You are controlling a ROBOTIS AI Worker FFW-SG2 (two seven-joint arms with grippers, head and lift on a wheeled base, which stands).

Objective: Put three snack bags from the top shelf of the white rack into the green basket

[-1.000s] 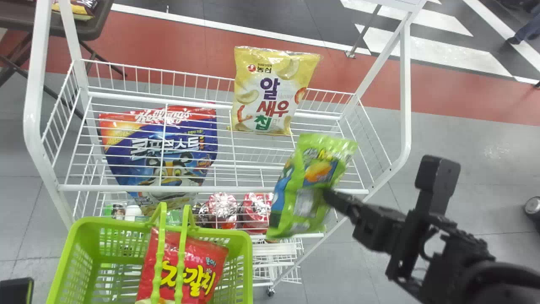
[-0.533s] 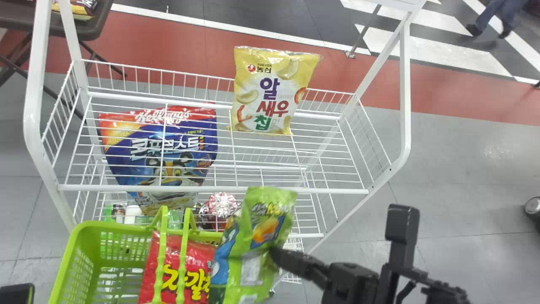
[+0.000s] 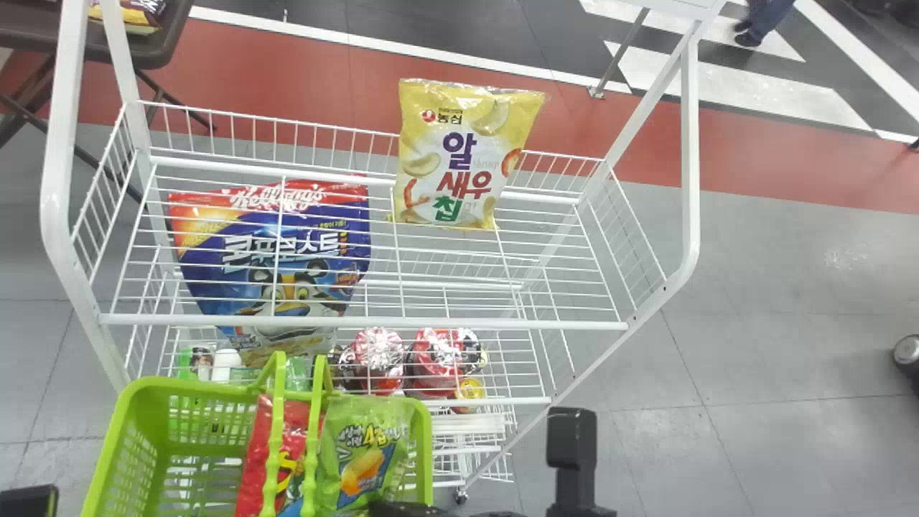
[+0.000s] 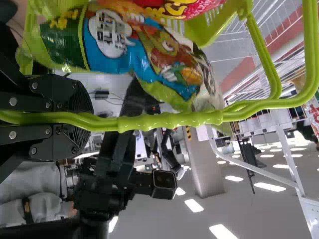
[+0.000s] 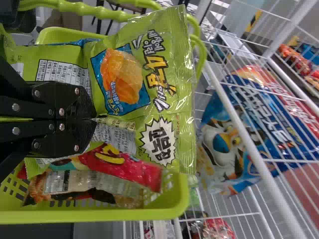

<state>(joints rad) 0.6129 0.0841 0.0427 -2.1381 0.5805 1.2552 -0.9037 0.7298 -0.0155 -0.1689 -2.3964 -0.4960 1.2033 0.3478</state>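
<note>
Green basket (image 3: 140,449): one, standing in front of the white rack (image 3: 362,322), its handles (image 3: 273,431) raised together across the opening. Left gripper (image 4: 89,118): at the basket's handles, fingers closed around them. Right gripper (image 3: 409,508): over the basket's right end, fingers pressed together with the green snack bag (image 3: 366,449) pinched between them. Green snack bag: one, with a blue panel, at the right end of the basket's opening, partly behind the handles and overlapping the red snack bag. Red snack bag (image 3: 251,467): one, inside the basket, mid-length, left of the green one, partly behind the handles. Yellow snack bag (image 3: 459,154): one, upright, beyond the basket and to its right, on the rack's top shelf at the back rail. Blue cereal bag (image 3: 287,244): one, directly beyond the basket, below the top shelf's wires. Red-topped cups (image 3: 378,352): just past the basket's far rim, on a lower shelf. Dark table (image 3: 136,47): well beyond the basket, to the far left, bearing a packet (image 3: 136,18).
</note>
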